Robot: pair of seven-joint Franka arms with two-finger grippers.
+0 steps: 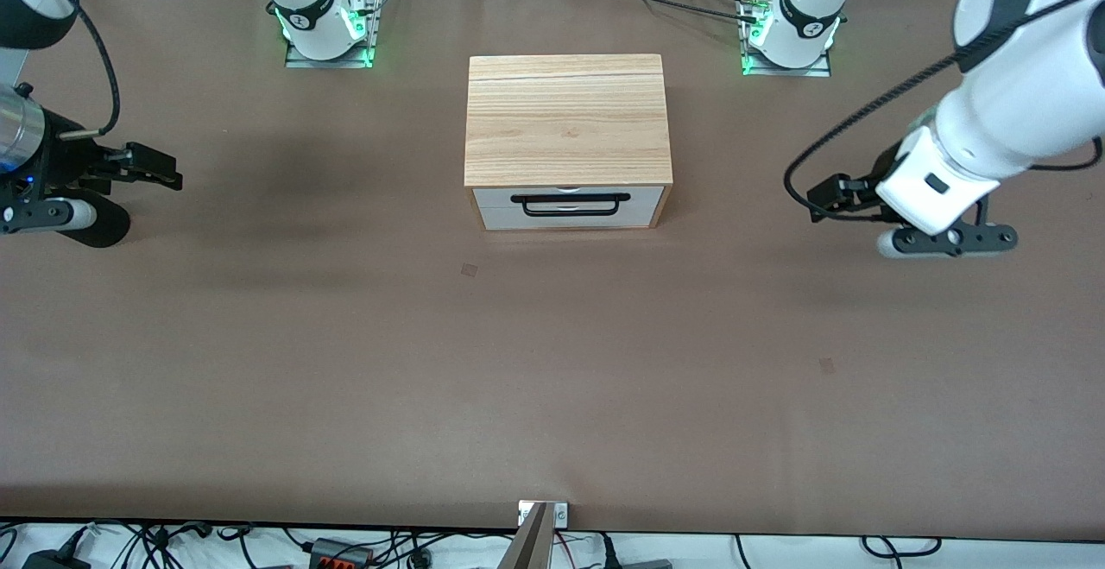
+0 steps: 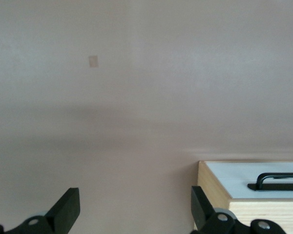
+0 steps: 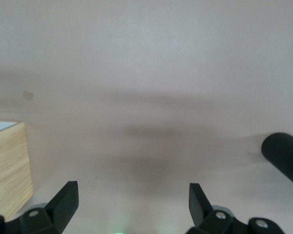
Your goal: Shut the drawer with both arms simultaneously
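Clearly both arms are wide apart, left gripper (image 1: 820,202) and right gripper (image 1: 160,167) with fingers spread at opposite table ends, leaving room around the drawer (image 1: 570,205), which sits pushed in, facing the front camera.

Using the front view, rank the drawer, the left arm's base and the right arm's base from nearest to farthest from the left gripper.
From the left gripper, open over the table's left-arm end:
1. Left arm's base, at the table's robot edge, same end.
2. Drawer, mid-table, in its wooden casing.
3. Right arm's base, toward the right arm's end.
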